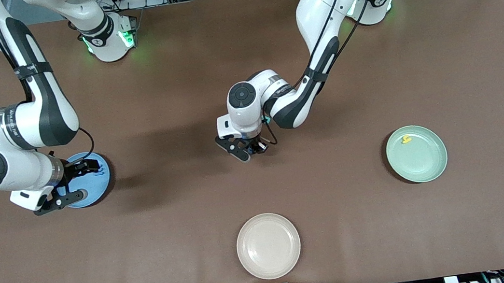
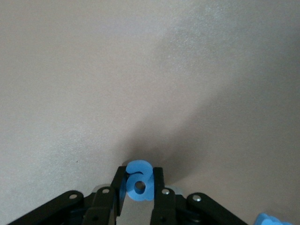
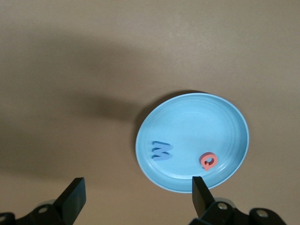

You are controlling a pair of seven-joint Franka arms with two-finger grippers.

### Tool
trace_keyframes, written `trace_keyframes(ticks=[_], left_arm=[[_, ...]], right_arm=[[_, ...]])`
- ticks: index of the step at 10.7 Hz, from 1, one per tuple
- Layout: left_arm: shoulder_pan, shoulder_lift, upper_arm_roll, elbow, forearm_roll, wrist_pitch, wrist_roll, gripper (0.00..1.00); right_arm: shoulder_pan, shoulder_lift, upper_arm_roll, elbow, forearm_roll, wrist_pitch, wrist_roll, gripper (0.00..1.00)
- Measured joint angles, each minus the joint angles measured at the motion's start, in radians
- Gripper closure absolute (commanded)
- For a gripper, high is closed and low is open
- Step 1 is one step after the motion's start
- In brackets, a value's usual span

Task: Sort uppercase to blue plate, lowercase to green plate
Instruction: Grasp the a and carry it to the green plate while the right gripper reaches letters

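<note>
My left gripper (image 1: pixel 249 154) is low over the middle of the table. In the left wrist view its fingers (image 2: pixel 159 180) press both sides of a small blue lowercase a (image 2: pixel 139 182), so it is shut on that letter. Another blue foam piece (image 2: pixel 274 219) lies on the table close by, cut off by the view's edge. The right gripper (image 3: pixel 137 187) hangs open over the rim of the blue plate (image 3: pixel 197 126), which holds a blue W (image 3: pixel 161 151) and a red Q (image 3: pixel 208 161). On the green plate (image 1: pixel 422 160) at the left arm's end lies a yellow h (image 1: pixel 406 139).
A cream-white plate (image 1: pixel 268 245) stands near the table's front edge, nearer to the front camera than the left gripper. The right arm's wrist hides much of the blue plate (image 1: pixel 94 181) in the front view. Bare brown table lies between the three plates.
</note>
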Motion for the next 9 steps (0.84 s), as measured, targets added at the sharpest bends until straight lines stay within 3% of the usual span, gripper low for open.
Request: trace_keyframes(ticks=[4,9], left_arm=[[0.048,-0.026,0.010,0.022,0.000,-0.067,0.000,1.00],[0.204,-0.194,0.012,0.024,0.000,-0.351,0.000,1.00]], right_arm=[[0.005,-0.032,0.090,0.011,0.006,-0.087,0.153,0.00],[0.087,-0.050,0.147,0.011,0.092,-0.142,0.395,0.00]])
